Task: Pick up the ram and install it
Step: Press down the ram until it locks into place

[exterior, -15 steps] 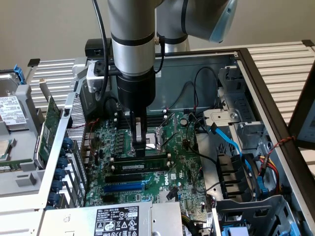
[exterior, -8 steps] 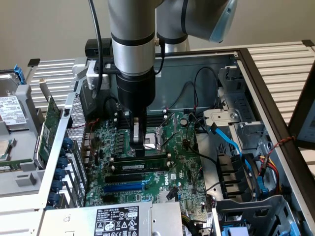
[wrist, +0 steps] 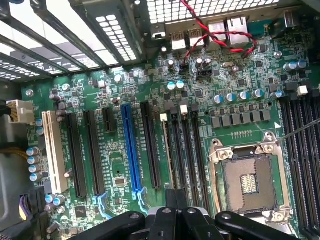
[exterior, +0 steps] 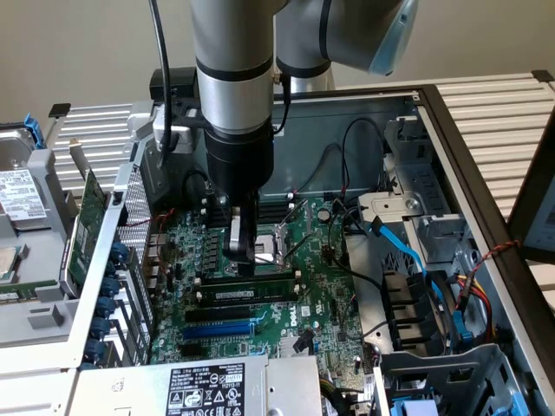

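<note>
Jaws pressed together and holding nothing, their tips low over the motherboard [exterior: 286,321] just behind the memory slots. The ram [exterior: 250,295] stands on edge in one of those slots, white label facing the camera, just in front of the tips. I cannot tell whether they touch it.

I can't make out the slot's end latches, so I won't call the stick fully seated. My worry is uneven pressure: a push near one end could rock the thin board and leave the other end proud. Closed tips on so narrow an edge could also skid off. The open CPU socket [exterior: 279,243] sits right beside them, and its bare contacts would not forgive a strike. Black wires [exterior: 347,186] arc near the arm too, and could snag.

All this lies inside an open computer case [exterior: 451,152], crowded on every side. There is a blue cable [exterior: 408,247] and drive bays at the exterior view's right, a labelled power supply [exterior: 204,388] in front, and a card bracket with blue clips [exterior: 108,286] at its left. The case rests on a pale slatted table [exterior: 503,113], and a plain beige wall [exterior: 87,43] is behind.
</note>
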Tool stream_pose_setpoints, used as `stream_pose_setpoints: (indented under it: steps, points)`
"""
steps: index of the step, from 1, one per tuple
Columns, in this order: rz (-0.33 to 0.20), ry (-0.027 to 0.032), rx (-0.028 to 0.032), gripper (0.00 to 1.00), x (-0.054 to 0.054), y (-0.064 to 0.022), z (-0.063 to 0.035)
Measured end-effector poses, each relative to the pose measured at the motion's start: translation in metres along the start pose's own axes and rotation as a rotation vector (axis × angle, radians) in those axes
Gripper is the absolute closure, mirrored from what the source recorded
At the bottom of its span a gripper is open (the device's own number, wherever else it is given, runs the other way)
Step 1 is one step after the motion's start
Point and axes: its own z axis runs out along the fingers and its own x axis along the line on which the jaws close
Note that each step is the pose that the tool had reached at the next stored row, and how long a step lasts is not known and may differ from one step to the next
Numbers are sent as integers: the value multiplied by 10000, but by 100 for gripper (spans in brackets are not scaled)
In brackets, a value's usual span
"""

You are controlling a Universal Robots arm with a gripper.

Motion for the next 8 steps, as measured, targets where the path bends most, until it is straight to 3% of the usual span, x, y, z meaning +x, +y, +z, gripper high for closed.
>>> stream_pose_setpoints:
  steps: [8]
  points:
    - [1022, -30, -46, 89, 0, 0, 0]
